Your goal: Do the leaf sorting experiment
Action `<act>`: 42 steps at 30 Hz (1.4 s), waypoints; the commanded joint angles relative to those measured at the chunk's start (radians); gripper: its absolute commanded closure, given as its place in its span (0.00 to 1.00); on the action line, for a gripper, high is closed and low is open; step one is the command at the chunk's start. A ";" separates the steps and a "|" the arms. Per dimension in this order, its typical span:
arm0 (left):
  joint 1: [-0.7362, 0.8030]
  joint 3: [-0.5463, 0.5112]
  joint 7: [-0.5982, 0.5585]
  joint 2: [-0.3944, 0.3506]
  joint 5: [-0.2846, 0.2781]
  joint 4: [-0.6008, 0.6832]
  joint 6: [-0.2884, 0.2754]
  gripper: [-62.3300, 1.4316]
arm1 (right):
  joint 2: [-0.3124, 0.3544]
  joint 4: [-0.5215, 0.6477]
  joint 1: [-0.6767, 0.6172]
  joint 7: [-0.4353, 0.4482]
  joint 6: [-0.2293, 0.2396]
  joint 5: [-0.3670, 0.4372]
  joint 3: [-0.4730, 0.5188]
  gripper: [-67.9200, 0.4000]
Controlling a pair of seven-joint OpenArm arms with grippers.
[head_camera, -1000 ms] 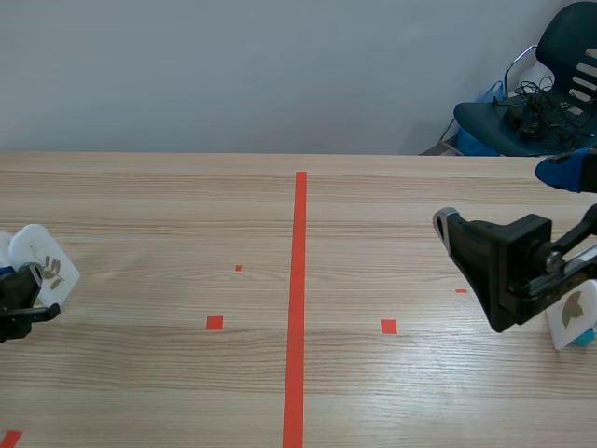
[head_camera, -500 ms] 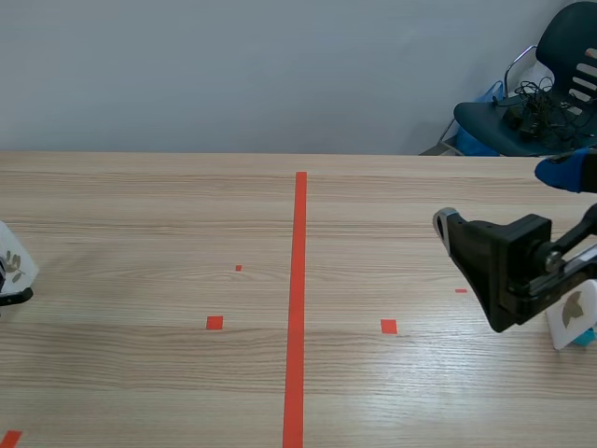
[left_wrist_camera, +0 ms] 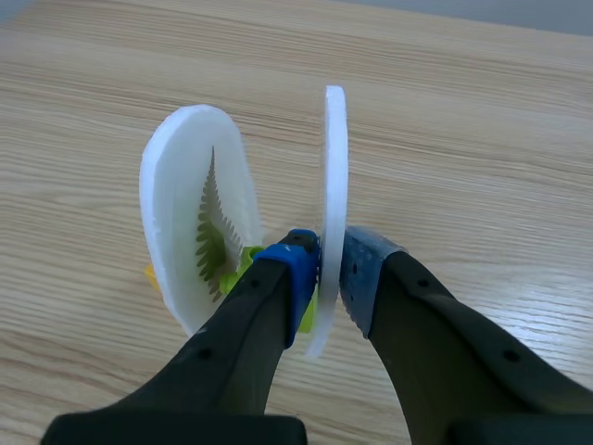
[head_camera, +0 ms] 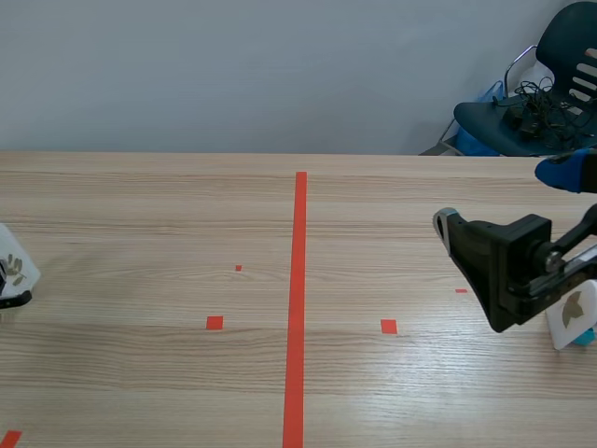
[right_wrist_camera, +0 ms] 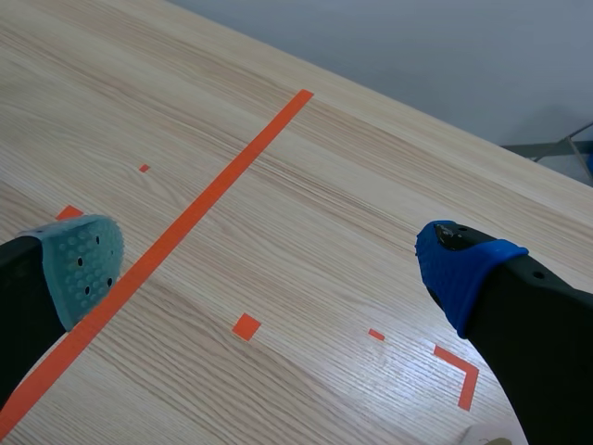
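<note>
On the light wood table (head_camera: 187,215), split by an orange-red tape line, both arms sat low at opposite edges. Dark blue chair (head_camera: 541,103) with a tangle of cables on its seat stood behind the far right corner.

Right gripper (right_wrist_camera: 269,260): fingers spread wide, nothing between them, hovering over bare wood and tape marks. Just behind that arm stood a white leaf card (head_camera: 571,313) on a blue base (head_camera: 584,337), near the right edge.

Left gripper (left_wrist_camera: 331,269), at the table's far left edge: pads pinching a thin white disc (left_wrist_camera: 334,167) by its lower rim, disc upright and seen edge-on, print not visible from the wrist. Just beside the left finger stood a second white disc (left_wrist_camera: 199,222), upright, with a green fern frond printed on its face, on a yellow-green stand (left_wrist_camera: 243,262). The two discs were close but apart.
</note>
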 commanded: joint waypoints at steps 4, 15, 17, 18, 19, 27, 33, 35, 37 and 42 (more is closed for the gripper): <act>0.010 0.001 -0.010 -0.011 -0.006 0.029 -0.002 0.63 | 0.000 -0.001 0.014 0.007 -0.007 0.011 0.013 0.00; 0.050 -0.022 -0.010 -0.087 -0.007 0.154 -0.071 0.28 | 0.000 -0.001 0.014 0.007 -0.007 0.011 0.013 0.00; 0.084 -0.050 -0.010 -0.112 -0.007 0.228 -0.084 0.26 | 0.000 -0.001 0.014 0.007 -0.007 0.011 0.013 0.00; 0.104 -0.066 -0.009 -0.124 -0.007 0.267 -0.095 0.24 | 0.000 -0.001 0.014 0.008 -0.007 0.011 0.013 0.00; 0.127 -0.082 -0.010 -0.137 -0.008 0.306 -0.114 0.21 | 0.000 -0.001 0.014 0.008 -0.007 0.011 0.013 0.00; 0.304 -0.148 -0.002 -0.197 -0.056 0.589 -0.524 0.00 | 0.000 -0.001 0.014 0.016 -0.011 0.012 0.014 0.00; 0.413 -0.148 0.137 -0.188 -0.090 0.774 -0.524 0.00 | 0.000 0.018 0.014 0.013 -0.011 0.022 0.015 0.00; 0.444 -0.148 0.189 -0.188 -0.110 0.827 -0.524 0.00 | 0.000 0.033 0.014 0.006 -0.011 0.022 0.022 0.00; 0.473 -0.148 0.218 -0.188 -0.136 0.872 -0.524 0.00 | 0.000 0.047 0.011 -0.004 -0.011 0.023 0.033 0.00; 0.507 -0.148 0.224 -0.185 -0.137 0.911 -0.524 0.00 | 0.000 0.063 -0.018 -0.037 -0.011 0.064 0.052 0.00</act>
